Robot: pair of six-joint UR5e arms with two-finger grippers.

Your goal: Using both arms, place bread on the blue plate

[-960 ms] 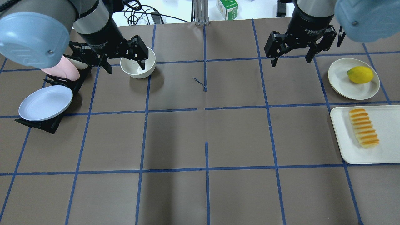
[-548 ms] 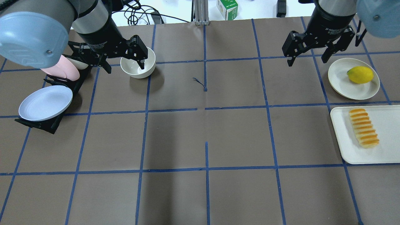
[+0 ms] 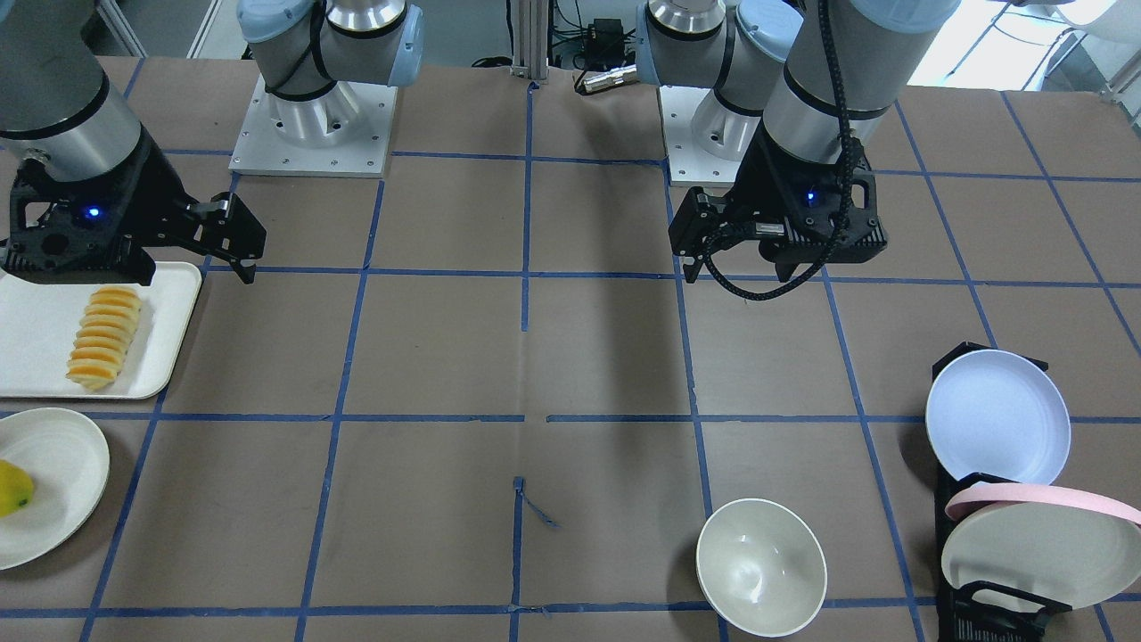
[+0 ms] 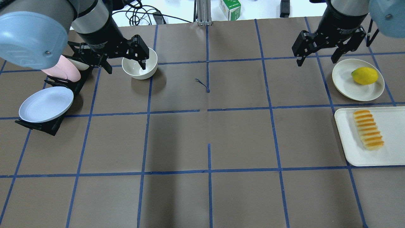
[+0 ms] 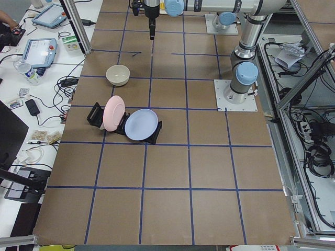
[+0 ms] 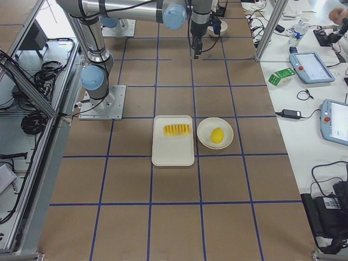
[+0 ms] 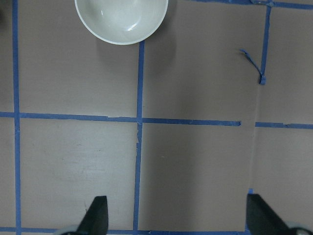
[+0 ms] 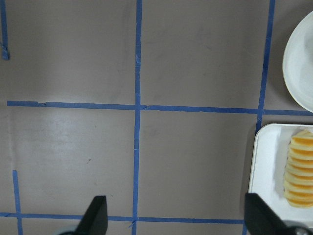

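The bread (image 4: pixel 368 129) lies on a white tray (image 4: pixel 389 152) at the right edge; it also shows in the front view (image 3: pixel 100 337) and the right wrist view (image 8: pixel 300 169). The blue plate (image 4: pixel 46 104) leans in a black rack (image 4: pixel 47 125) at the far left, and it also shows in the front view (image 3: pixel 997 415). My left gripper (image 4: pixel 127 69) hangs open and empty high above the table by the white bowl; it also shows in the left wrist view (image 7: pixel 177 218). My right gripper (image 4: pixel 316 61) hangs open and empty at the back right, well away from the bread, and it also shows in the right wrist view (image 8: pixel 176 218).
A white bowl (image 4: pixel 140 67) stands at the back left. A pink-rimmed plate (image 4: pixel 63 71) leans in the same rack behind the blue plate. A white plate (image 4: pixel 348 88) with a yellow lemon (image 4: pixel 364 76) sits just behind the tray. Blue tape lines cross the brown table.
My right gripper has moved to the right, toward the plate with the lemon. My left gripper has barely moved. Both stay open.
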